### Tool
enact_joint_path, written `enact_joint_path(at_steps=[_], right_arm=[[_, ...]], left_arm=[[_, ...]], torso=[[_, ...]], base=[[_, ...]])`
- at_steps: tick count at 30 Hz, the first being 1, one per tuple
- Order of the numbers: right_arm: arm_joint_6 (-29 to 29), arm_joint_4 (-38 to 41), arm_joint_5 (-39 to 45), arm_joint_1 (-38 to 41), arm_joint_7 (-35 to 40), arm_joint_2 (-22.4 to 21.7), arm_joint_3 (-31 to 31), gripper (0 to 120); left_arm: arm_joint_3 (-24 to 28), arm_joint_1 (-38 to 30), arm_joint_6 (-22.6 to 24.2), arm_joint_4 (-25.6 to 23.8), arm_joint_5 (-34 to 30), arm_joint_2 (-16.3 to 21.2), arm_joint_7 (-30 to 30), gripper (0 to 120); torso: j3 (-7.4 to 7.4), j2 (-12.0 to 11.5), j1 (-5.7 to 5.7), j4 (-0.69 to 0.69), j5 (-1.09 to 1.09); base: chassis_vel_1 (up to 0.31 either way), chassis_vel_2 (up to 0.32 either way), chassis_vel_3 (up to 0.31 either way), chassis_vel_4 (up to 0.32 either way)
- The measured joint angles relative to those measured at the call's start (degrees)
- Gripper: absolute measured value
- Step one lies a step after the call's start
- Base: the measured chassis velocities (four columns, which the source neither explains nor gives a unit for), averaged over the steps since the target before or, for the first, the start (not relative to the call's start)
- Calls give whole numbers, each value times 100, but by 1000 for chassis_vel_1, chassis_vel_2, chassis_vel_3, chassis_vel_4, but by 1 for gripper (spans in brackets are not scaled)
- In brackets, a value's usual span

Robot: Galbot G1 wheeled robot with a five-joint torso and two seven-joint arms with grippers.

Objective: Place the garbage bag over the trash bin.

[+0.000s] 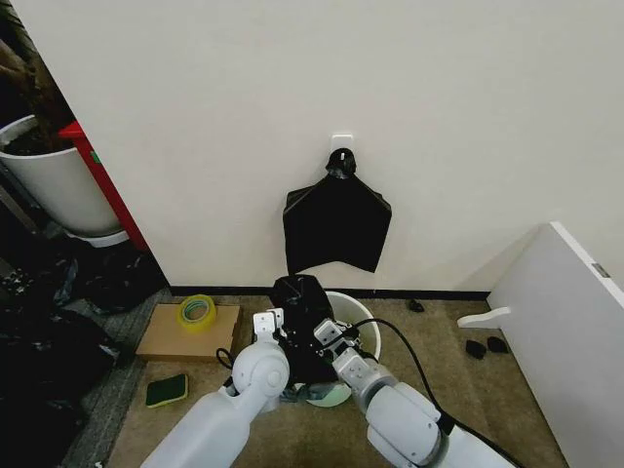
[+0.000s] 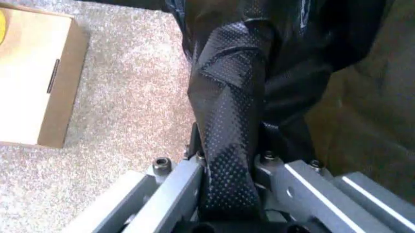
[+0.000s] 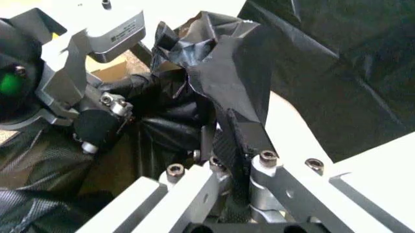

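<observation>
Left pincer (image 2: 227,189) and right pincer (image 3: 236,145) each clamp garbage bag (image 1: 300,297) film; trash bin (image 1: 366,331) just beneath.

Garbage bag (image 1: 300,292): glossy black, dimpled texture. Trash bin (image 1: 363,320): white. Tape roll (image 1: 196,310): yellow. Cardboard box (image 1: 185,336): tan. Sponge (image 1: 167,390): green.
</observation>
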Motion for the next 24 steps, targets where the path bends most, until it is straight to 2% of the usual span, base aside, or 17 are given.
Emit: enact_joint_path(at_steps=[9,12,17,21,24], right_arm=[[18,0,104,-78,74,43,162,0],[-26,110,518,-154,298,-13,469,0],[-32,153,741,-201,444,-107,694,0],[-20,20,1099,-146,654,-206,809,0],[45,-107,1221,-216,776,-304,898,0]], left_arm=[[-260,195,-272,-166,-32,140,65,1],[-524,455,-566,-412,-15,308,253,1],[-760,680,-735,-594,-3,417,339,1],[-1046,1051,-863,-887,26,523,452,1],[-1185,1273,-976,-1094,47,591,531,1]], torso=[[2,-1,1,-1,1],[2,0,1,1,2],[1,0,1,-1,2],[1,0,1,3,2],[1,0,1,-1,2]], base=[[0,0,0,0],[0,0,0,0],[0,0,0,0],[0,0,0,0],[0,0,0,0]])
